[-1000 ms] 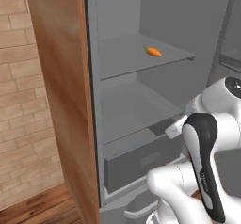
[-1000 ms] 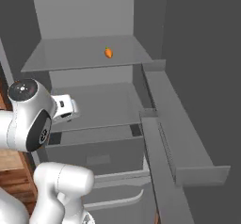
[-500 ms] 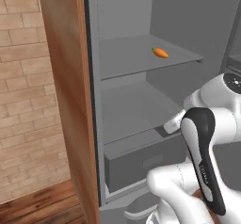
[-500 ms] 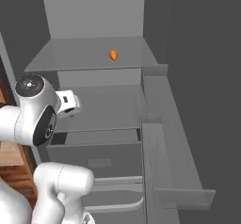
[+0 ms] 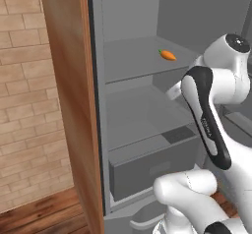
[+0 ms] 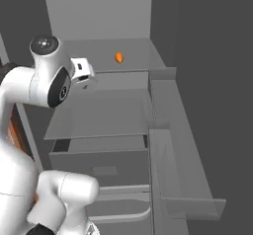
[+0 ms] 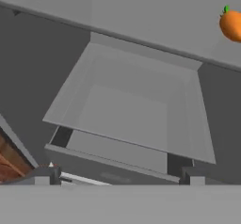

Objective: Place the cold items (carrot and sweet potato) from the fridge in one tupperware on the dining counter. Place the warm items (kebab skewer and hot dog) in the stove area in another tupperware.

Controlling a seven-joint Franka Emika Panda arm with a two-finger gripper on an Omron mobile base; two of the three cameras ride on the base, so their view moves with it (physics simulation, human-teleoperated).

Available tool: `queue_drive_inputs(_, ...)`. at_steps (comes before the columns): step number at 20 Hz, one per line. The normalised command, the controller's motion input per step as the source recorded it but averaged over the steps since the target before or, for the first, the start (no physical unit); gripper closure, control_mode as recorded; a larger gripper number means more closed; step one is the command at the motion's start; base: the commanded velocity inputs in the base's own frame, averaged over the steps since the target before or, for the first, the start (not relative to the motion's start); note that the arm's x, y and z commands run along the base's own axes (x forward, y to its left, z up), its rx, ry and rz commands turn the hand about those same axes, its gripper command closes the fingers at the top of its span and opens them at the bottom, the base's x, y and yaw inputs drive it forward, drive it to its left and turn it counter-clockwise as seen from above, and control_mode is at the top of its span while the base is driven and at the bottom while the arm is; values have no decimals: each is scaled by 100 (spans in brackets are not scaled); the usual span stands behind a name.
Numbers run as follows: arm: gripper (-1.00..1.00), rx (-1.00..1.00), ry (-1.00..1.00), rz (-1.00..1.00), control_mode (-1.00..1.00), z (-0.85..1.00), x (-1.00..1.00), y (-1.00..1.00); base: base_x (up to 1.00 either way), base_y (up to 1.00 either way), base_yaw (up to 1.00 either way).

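An orange carrot [image 5: 168, 55] with a green tip lies on the upper shelf [image 5: 128, 63] of the open fridge. It also shows around the middle of that shelf [image 6: 119, 57] and at the top right of the hand view [image 7: 231, 24]. My gripper [image 6: 85, 78] hangs in front of the fridge, left of the carrot and a little lower, well apart from it. The gripper [image 7: 117, 176] is open with nothing between its dark fingertips [image 7: 47, 173]. The sweet potato, kebab skewer, hot dog and tupperware are out of view.
Below the carrot's shelf are a bare middle shelf [image 6: 99, 115] and a closed grey drawer [image 5: 147, 169]. The open fridge door with its bins [image 6: 178, 150] stands to the right. A wooden side panel [image 5: 69, 105] and a brick wall [image 5: 24, 105] lie to the left.
The arm has risen, lifting the hand from middle-shelf height up toward the carrot's shelf. The views have shifted slightly. The jaws stayed open.
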Motion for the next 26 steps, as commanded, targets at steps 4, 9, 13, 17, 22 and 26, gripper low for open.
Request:
queue_drive_inputs(4, -100, 1, 2, -1, -100, 29, 94, -42, 0, 0, 0)
queue_drive_inputs(9, -100, 4, 2, 0, -100, 13, 100, -34, 0, 0, 0)
queue_drive_inputs(13, -100, 0, 6, -4, -100, 5, 98, -12, 0, 0, 0)
queue_drive_inputs(17, -100, 0, 9, -5, -100, 0, 84, -15, 0, 0, 0)
queue_drive_inputs(22, -100, 0, 1, -4, -100, 0, 60, -19, 0, 0, 0)
queue_drive_inputs(26, -100, 0, 4, 0, -100, -2, 68, -9, 0, 0, 0)
